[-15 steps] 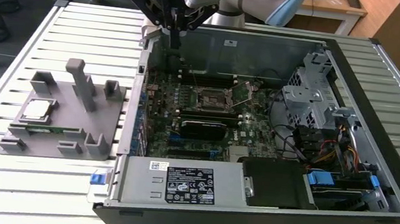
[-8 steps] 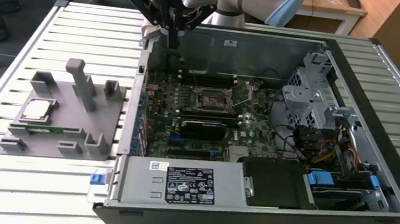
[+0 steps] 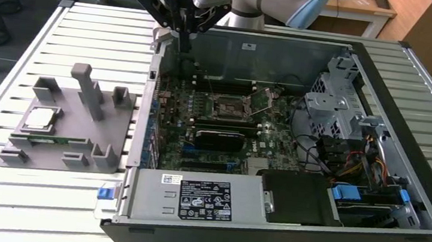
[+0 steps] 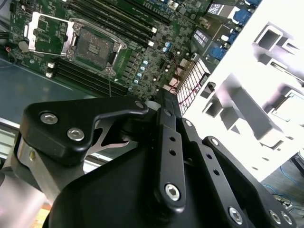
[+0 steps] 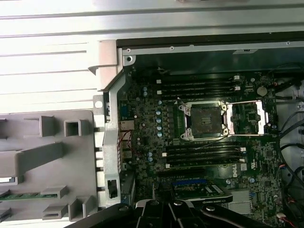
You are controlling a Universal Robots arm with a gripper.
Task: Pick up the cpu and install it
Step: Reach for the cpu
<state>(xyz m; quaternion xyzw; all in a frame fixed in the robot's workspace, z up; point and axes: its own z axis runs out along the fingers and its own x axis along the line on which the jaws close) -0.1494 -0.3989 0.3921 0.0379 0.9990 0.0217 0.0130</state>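
Fingers (image 3: 184, 33) look pinched shut on nothing in the exterior view, the gripper (image 3: 184, 46) hanging above a corner of the open case (image 3: 268, 238), well apart from the one cpu (image 3: 42, 116) lying flat on the grey holder (image 3: 82, 92) near one green memory stick (image 3: 50, 138). Second wrist view: one socket (image 4: 95, 45), its latch plate (image 4: 45, 32) flipped open. First wrist view shows that single socket (image 5: 205, 118) bare, so I reckon the grab wants a level, square drop onto the chip's edges.
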